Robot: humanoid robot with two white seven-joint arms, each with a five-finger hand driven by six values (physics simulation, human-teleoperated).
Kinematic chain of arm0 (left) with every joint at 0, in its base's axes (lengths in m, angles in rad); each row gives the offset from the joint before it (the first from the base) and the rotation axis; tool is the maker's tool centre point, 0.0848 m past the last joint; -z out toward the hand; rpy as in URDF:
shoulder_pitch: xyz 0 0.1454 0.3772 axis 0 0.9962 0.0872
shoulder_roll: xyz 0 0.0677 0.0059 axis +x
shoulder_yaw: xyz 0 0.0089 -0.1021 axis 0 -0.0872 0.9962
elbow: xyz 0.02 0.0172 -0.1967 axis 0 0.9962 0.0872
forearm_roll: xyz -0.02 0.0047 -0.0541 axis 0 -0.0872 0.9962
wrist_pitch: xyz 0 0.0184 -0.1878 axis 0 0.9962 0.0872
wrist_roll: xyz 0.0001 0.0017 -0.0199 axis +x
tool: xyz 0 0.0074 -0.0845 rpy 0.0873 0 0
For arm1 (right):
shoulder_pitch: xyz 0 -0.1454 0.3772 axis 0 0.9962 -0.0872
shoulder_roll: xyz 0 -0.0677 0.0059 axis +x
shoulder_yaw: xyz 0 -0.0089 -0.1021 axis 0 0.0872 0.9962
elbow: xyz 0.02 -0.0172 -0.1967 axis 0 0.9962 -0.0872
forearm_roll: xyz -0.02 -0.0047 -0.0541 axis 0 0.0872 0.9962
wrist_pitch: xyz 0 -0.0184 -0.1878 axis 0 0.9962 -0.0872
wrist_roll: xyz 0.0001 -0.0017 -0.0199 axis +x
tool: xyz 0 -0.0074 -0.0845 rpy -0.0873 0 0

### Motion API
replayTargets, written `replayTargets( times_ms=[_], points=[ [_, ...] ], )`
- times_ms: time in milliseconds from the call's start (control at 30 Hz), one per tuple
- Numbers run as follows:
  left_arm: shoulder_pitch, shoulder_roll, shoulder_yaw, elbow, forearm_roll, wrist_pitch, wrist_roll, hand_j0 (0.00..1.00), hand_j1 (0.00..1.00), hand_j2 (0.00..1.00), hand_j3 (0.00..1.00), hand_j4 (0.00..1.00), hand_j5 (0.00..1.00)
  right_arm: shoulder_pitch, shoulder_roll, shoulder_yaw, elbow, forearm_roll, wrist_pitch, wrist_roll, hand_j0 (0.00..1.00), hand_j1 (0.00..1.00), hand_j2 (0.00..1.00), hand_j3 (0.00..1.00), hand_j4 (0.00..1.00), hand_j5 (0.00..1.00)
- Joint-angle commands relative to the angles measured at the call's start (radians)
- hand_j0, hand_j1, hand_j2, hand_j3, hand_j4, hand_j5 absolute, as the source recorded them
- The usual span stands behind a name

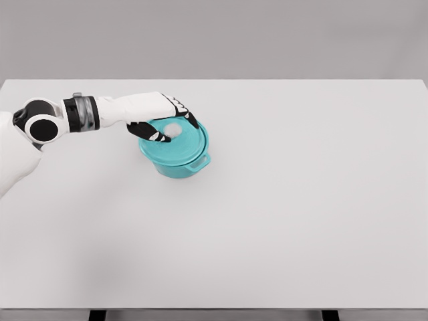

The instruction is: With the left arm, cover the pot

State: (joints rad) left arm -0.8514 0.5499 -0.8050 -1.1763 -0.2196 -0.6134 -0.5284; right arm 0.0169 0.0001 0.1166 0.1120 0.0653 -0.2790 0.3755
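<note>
A teal pot (179,166) stands on the white table (301,200), left of the middle. Its teal lid (182,144) rests on top, with a pale round knob (173,128) at the centre. My left hand (168,123) reaches in from the left and hovers over the lid. Its dark-tipped fingers are curled around the knob, thumb (154,134) on the near side. Whether the fingers still press the knob is hard to tell. A small handle (200,164) sticks out on the pot's right front.
The table's far edge (214,80) runs behind the pot and its front edge (214,309) lies near the bottom of the picture. My left forearm (100,112) stretches across the table's left side.
</note>
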Motion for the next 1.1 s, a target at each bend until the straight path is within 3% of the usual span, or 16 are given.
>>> replayTargets(
  times_ms=[0,267,700,800,967,1067],
  points=[
    [0.000,0.001,0.001,0.000,0.006,0.003,0.001,0.77,0.77,0.77,0.77,0.77,0.77,0.000,0.000,0.000,0.000,0.001,0.000,0.000,1.00,1.00,1.00,1.00,1.00,1.00],
    [0.000,-0.001,0.004,0.006,0.009,0.003,0.001,0.92,0.92,0.92,0.92,0.92,0.92,0.000,0.000,0.000,0.000,0.001,0.000,0.000,1.00,1.00,1.00,1.00,1.00,1.00],
    [0.000,0.004,0.010,0.003,0.026,0.003,0.001,0.95,0.95,0.95,0.95,0.95,0.95,0.000,0.000,0.000,0.000,0.001,0.000,0.000,1.00,1.00,1.00,1.00,1.00,1.00],
    [0.000,0.022,0.001,-0.008,0.086,0.003,-0.001,0.98,0.98,0.98,0.98,0.98,0.98,0.000,0.000,0.000,0.000,0.001,-0.002,0.000,1.00,1.00,1.00,1.00,1.00,1.00],
    [-0.003,0.153,0.001,-0.103,0.181,0.003,-0.008,1.00,1.00,1.00,1.00,1.00,1.00,0.000,0.000,0.000,0.000,0.001,0.000,0.000,1.00,1.00,1.00,1.00,1.00,1.00],
    [0.029,0.352,0.001,-0.209,0.315,0.003,-0.008,1.00,1.00,1.00,1.00,1.00,1.00,0.000,0.000,0.000,0.000,0.001,0.000,-0.001,1.00,1.00,1.00,1.00,1.00,1.00]
  ],
)
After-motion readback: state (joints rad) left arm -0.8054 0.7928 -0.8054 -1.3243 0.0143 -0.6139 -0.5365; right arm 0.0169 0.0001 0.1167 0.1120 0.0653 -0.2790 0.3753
